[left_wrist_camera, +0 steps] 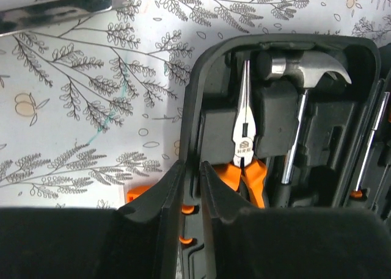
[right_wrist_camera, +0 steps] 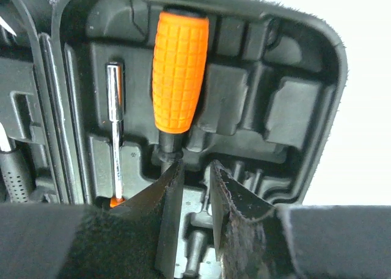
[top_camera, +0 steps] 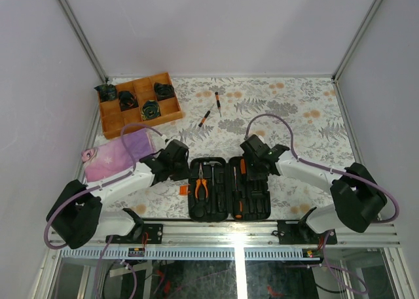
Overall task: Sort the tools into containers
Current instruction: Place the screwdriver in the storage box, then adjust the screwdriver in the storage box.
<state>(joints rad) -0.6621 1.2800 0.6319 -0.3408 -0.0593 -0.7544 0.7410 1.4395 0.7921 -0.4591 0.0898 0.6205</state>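
Note:
The black tool case (top_camera: 229, 189) lies open like a book at the near middle. Orange-handled pliers (left_wrist_camera: 244, 141) and a steel-headed hammer (left_wrist_camera: 305, 68) sit in its left half. My left gripper (left_wrist_camera: 192, 164) is starting to open over the case's left rim (left_wrist_camera: 190, 108), gripping nothing. An orange-handled screwdriver (right_wrist_camera: 179, 71) lies in a slot of the right half, beside a thin steel driver (right_wrist_camera: 115, 126). My right gripper (right_wrist_camera: 195, 164) hovers open over that screwdriver's shaft, gripping nothing. Two short orange-and-black drivers (top_camera: 205, 118) (top_camera: 217, 101) lie loose on the cloth beyond the case.
An orange-brown wooden divided tray (top_camera: 171, 113) with dark tape rolls stands at the back left. A pink cloth (top_camera: 118, 156) lies left of the case, under the left arm's cable. Walls close in both sides.

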